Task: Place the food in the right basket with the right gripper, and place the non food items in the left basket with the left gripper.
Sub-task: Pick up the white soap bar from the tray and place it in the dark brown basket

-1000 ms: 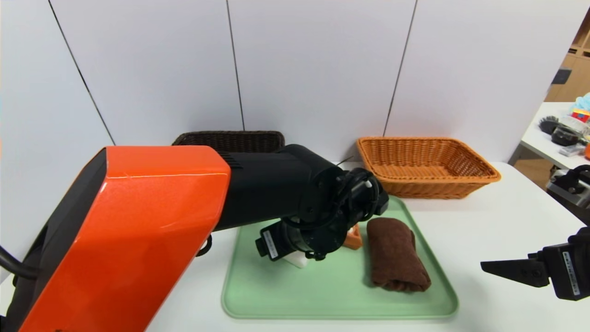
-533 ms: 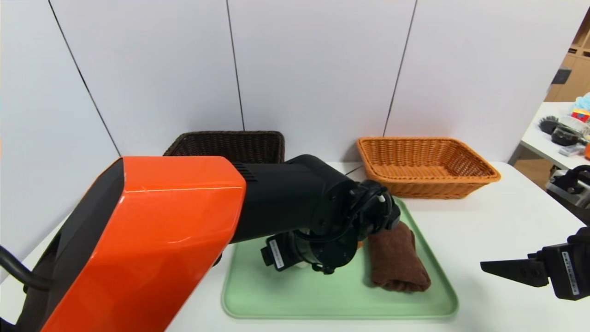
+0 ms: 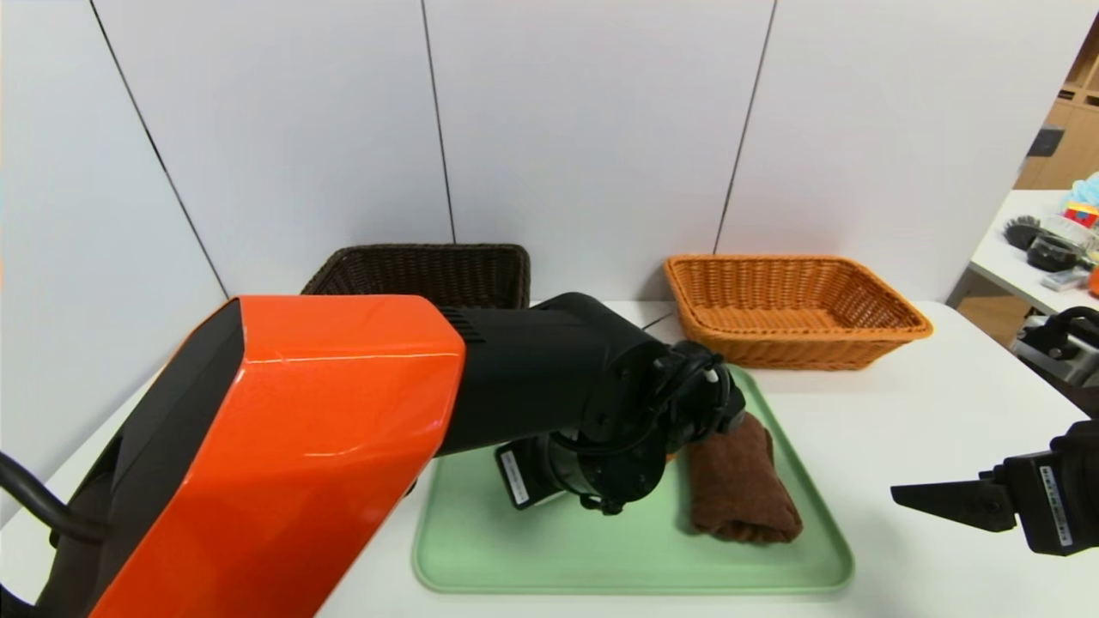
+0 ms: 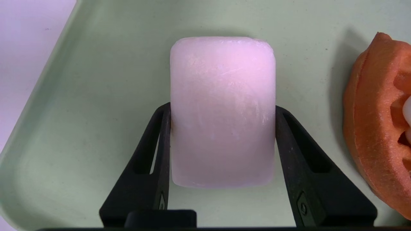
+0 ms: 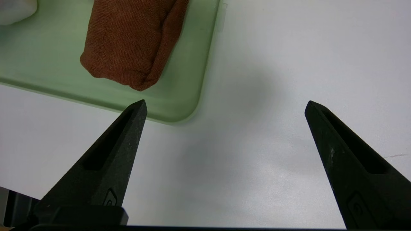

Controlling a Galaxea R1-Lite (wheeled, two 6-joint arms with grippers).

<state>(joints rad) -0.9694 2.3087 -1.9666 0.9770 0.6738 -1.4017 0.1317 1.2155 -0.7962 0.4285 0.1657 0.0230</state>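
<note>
Lowered since before, left tool now clamps the soap. Lift straight, clear of the pastry; right tool waits wide.

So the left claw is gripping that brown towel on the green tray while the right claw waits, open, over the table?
Not the towel. The left wrist view shows the left gripper closed on the white block on the green tray. The right gripper is indeed open.

white panel wall behind, dark vertical seams. white table in front, matte, evenly lit. second white table at far right, cluttered with small items. wooden shelving beyond it. brown floor strip visible between tables.
</note>
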